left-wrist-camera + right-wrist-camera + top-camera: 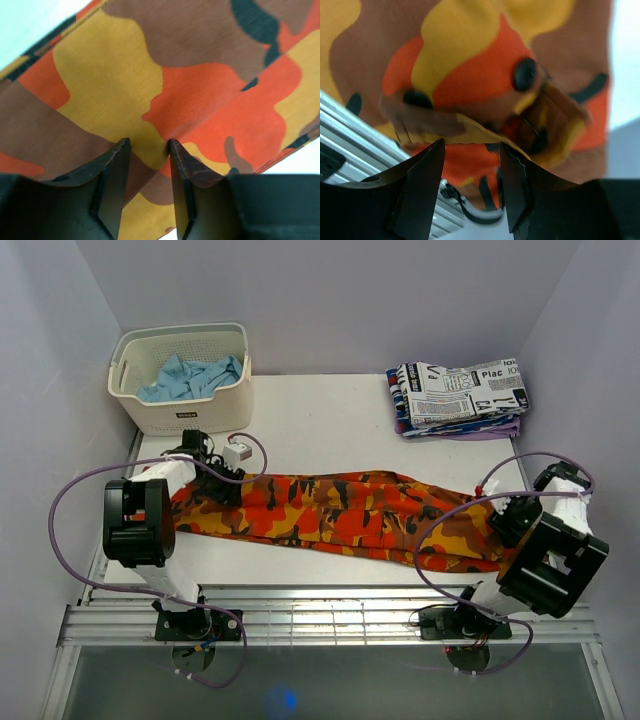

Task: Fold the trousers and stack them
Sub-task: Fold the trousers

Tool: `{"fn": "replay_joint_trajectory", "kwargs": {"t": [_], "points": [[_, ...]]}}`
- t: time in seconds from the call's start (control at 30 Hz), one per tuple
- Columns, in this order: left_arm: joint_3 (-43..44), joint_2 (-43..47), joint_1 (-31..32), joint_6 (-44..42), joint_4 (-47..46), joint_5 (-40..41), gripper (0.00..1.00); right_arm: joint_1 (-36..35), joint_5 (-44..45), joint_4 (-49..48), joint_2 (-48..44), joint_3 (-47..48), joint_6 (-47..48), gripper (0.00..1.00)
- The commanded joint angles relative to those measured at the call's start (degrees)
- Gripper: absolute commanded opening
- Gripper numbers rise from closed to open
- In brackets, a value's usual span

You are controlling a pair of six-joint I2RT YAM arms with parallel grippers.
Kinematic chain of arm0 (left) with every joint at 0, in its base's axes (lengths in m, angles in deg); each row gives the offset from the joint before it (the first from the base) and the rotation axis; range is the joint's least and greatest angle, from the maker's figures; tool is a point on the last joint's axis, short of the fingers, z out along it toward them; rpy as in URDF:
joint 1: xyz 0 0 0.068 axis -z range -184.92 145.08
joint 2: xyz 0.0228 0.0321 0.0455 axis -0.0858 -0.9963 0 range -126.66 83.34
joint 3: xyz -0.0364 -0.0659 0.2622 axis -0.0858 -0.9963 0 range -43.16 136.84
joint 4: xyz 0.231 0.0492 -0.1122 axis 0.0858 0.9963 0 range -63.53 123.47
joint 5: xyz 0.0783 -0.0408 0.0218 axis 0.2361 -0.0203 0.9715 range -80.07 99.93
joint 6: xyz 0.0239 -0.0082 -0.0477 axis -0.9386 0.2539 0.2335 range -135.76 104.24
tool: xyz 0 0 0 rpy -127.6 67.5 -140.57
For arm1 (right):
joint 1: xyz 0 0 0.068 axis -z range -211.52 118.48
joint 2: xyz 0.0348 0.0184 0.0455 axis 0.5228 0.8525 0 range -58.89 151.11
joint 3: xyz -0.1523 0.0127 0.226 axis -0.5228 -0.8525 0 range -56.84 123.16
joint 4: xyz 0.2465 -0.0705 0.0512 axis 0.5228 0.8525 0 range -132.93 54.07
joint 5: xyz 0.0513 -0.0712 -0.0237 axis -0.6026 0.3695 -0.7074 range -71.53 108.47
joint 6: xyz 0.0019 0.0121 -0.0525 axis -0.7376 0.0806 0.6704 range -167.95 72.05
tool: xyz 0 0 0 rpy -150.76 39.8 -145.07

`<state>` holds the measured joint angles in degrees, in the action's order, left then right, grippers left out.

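Overhead, the trousers [340, 515] lie stretched across the white table [330, 420] from left to right as a long band of orange, red, yellow and dark brown camouflage. The left gripper [222, 485] is down on the left end of the cloth and the right gripper [510, 520] on the right end, near the table's front corner. This view does not show how either pair of jaws stands. At the back left stands a cream basket [185, 332] holding a light blue cloth [190, 378]. At the back right lies a folded white garment [460, 390] with black newspaper lettering.

In the left wrist view, camouflage cloth [200, 100] fills almost the whole picture, with bare white table at the upper left and lower right corners. The left gripper's [146, 145] two dark fingers rise from the bottom edge. A ridge of the cloth is drawn up between them, but the jaws are still open and not yet clamped on the trousers.

In the right wrist view, which is blurred, the waist end of the trousers [470, 65] shows two dark buttons [525, 74]. A hem edge runs just above the fingertips of the right gripper [472, 147]. The two fingers stand with a gap between them and cloth shows in that gap. Whether they pinch the hem cannot be told. A metal rail [350, 130] runs along the left.
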<state>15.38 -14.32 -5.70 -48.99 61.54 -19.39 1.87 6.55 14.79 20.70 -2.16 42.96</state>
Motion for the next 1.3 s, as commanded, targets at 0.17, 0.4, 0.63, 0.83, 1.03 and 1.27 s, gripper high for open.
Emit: {"fn": "replay_joint_trajectory", "kwargs": {"t": [0.17, 0.4, 0.63, 0.83, 1.03, 1.27], "points": [[-2.7, -1.0, -0.5, 3.9, -0.8, 9.2, 0.39, -8.9, 10.5, -20.3, 8.7, -7.0, -14.4, 0.5], [0.0, 7.8, -1.2, 4.1, 0.5, 3.5, 0.54, -13.3, 3.0, -12.6, 15.1, 11.5, -25.0, 0.52], [4.6, 14.6, 10.8, -4.7, 0.7, -1.7, 0.65, -12.8, -4.6, -3.1, 7.0, 16.9, -36.4, 0.59], [9.5, 7.6, 28.2, -0.8, -2.7, 0.2, 0.64, -9.0, -8.2, -0.1, 0.0, 10.5, -50.7, 0.43], [15.5, -1.7, 41.4, 4.7, -5.8, 1.2, 0.61, -2.8, -10.8, -1.5, -1.6, 4.0, -58.4, 0.17], [21.7, -9.4, 46.0, 12.5, -7.3, 0.3, 0.63, 5.4, -21.0, -3.0, 2.3, 4.6, -64.9, 0.08]]}}
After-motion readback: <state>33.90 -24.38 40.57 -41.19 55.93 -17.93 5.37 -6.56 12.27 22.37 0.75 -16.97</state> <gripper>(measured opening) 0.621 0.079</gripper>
